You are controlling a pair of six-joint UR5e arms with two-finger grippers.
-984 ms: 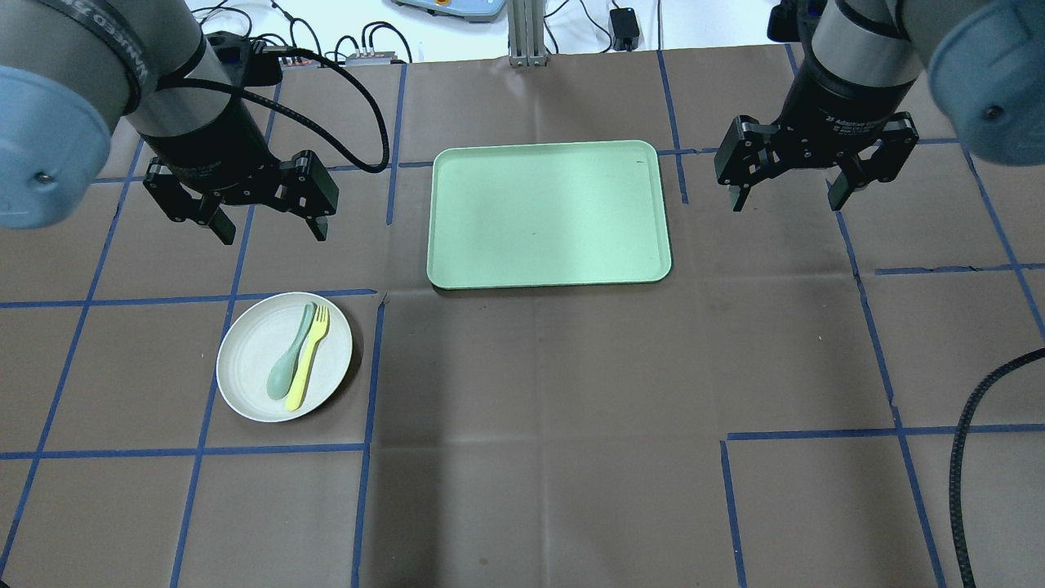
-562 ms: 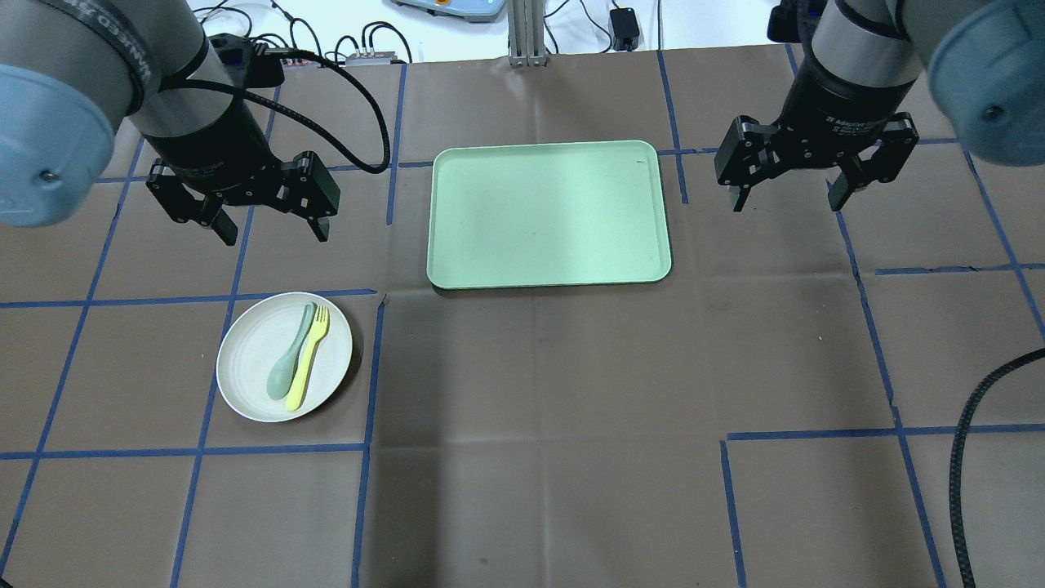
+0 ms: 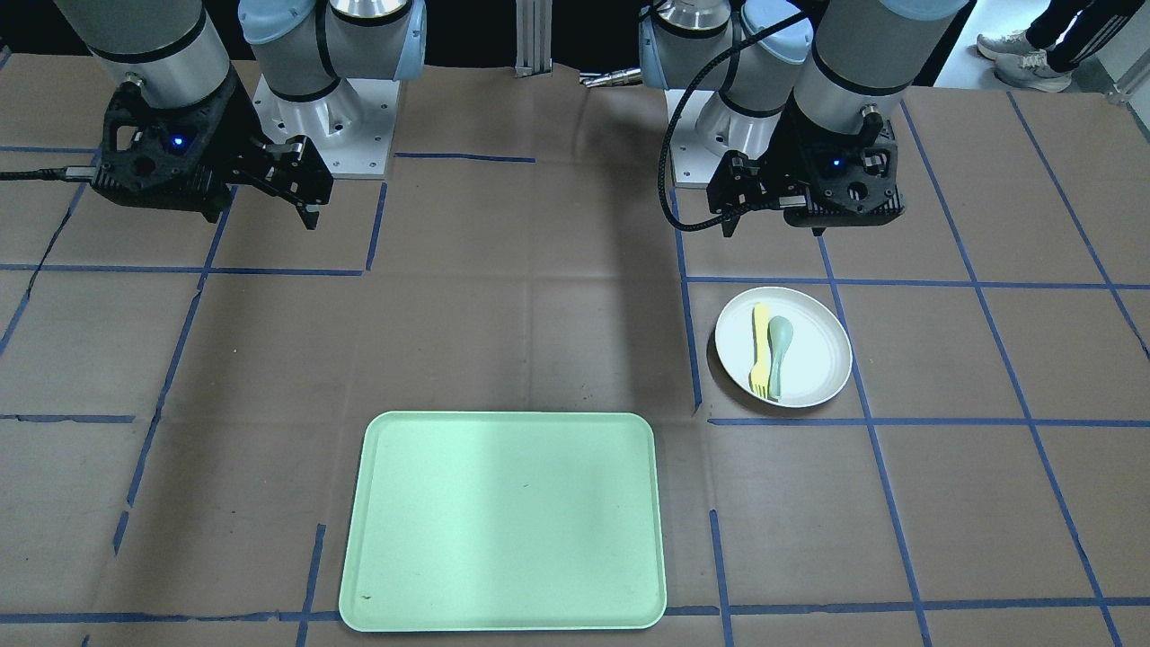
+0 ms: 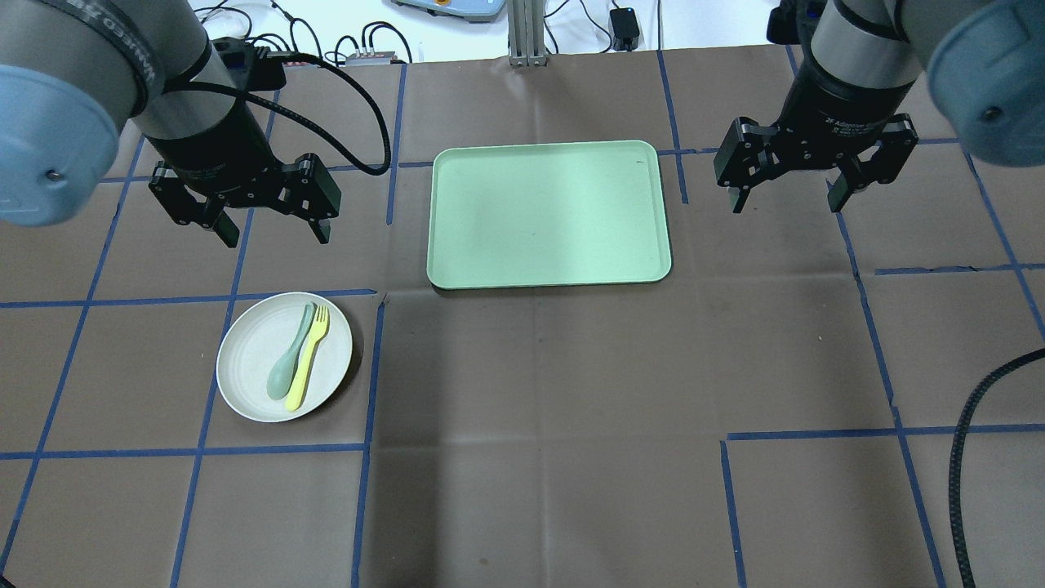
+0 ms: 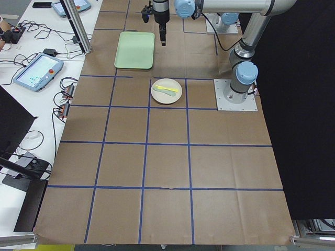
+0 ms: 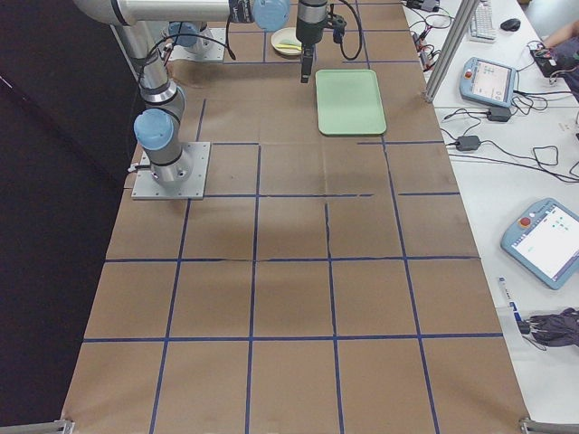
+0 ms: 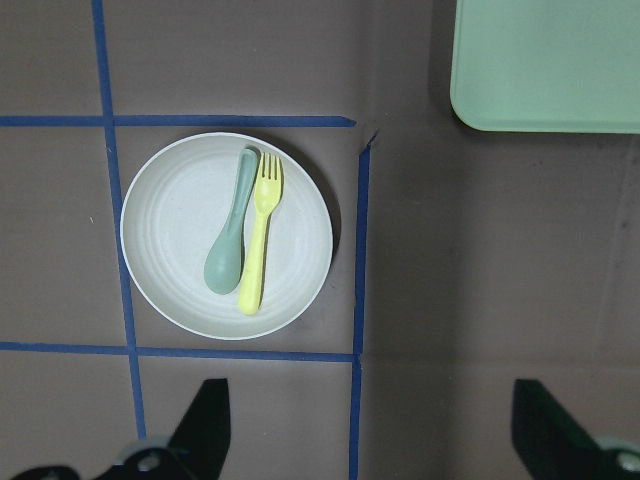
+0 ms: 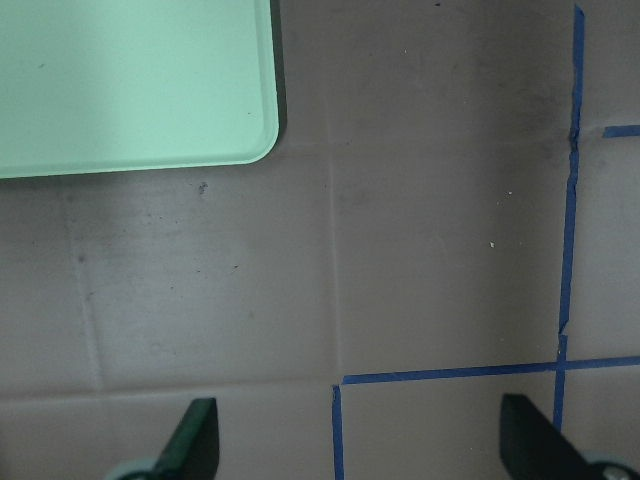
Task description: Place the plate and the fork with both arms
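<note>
In the overhead view, the left tool (image 4: 275,233) hangs above the table (image 4: 571,408) with its two fingers spread wide and nothing between them, and the right tool (image 4: 784,202) hangs in the same way, also wide apart and holding nothing. The plate (image 4: 245,351) lies flat on the table on the robot's left side, nearer to the robot than the left tool and apart from it. The fork (image 4: 308,359) lies on the plate, tines pointing away from the robot, and the spoon (image 4: 287,367) lies just beside it on its left, touching or almost touching. The green tray (image 4: 549,214) is between the two tools, well apart from the plate. In the front-facing view the plate is at the right of the picture, on the table in front of the left tool, inside a square of blue tape lines (image 4: 163,299), and the tray is near the lower edge. In the left wrist view the plate with the fork and the spoon is seen from above, beyond the spread fingertips, and one corner of the tray shows at the top right. In the right wrist view, one tray corner and brown table with tape lines are seen beyond the spread fingers. In the two side views the plate lies between the left arm's base and the tray.
</note>
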